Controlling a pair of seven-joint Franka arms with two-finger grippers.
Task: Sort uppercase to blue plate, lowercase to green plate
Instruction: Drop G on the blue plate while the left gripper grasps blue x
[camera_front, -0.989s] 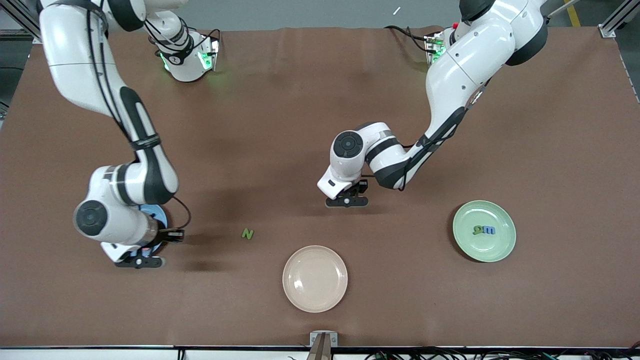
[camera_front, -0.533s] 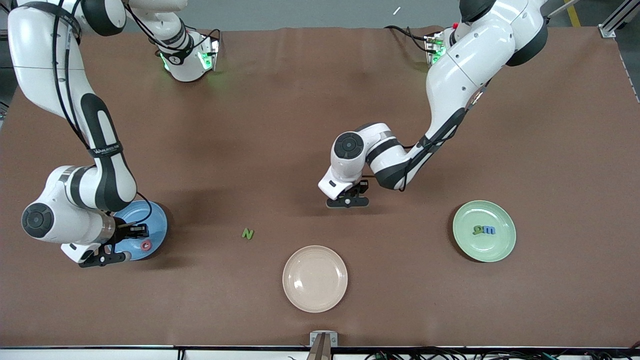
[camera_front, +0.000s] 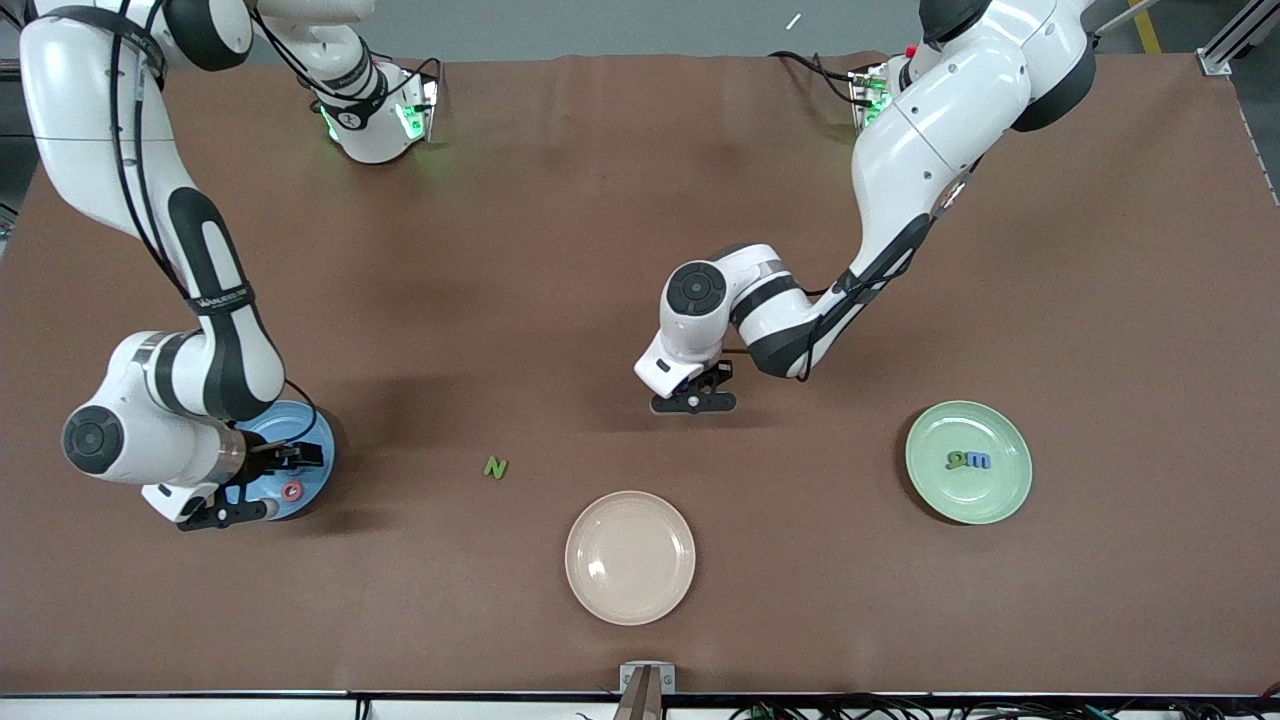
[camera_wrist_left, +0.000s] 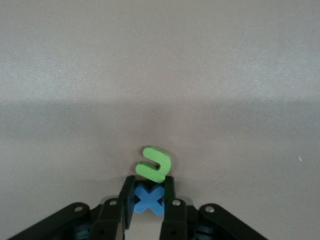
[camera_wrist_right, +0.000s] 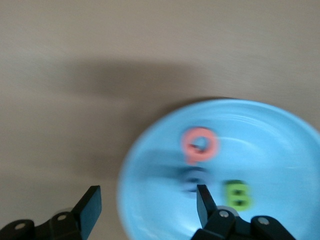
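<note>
Uppercase letters are partly sorted in the front view: the red D-like letter (camera_front: 292, 490) lies on the blue plate (camera_front: 310, 440) at the right arm's end of the table (camera_front: 600, 250), while the green N (camera_front: 495, 467) lies alone on the table between that plate and the beige plate (camera_front: 630, 557). The right gripper (camera_front: 232, 512) hangs over the blue plate's edge, and the left gripper (camera_front: 694, 402) is low over the middle of the table. On the green plate (camera_front: 968, 500), at the left arm's end, the green q-like letter (camera_front: 957, 460) and the blue m (camera_front: 978, 460) sit side by side. In the left wrist view, the left gripper (camera_wrist_left: 149, 202) has its fingers (camera_wrist_left: 126, 196) clamped on the blue x (camera_wrist_left: 148, 199), and the green u (camera_wrist_left: 154, 163) lies just beside it, touching or nearly so. So the step looks like picking up the x; next it needs lifting without dragging the u, then carrying to the green plate. In the right wrist view, the right gripper (camera_wrist_right: 147, 205) has its fingers (camera_wrist_right: 90, 207) wide apart and empty over the blue plate (camera_wrist_right: 280, 130), where the red letter (camera_wrist_right: 200, 144), the blue G (camera_wrist_right: 194, 180) and the green B (camera_wrist_right: 236, 194) lie. It looks done dropping, and the N seems next for it.
</note>
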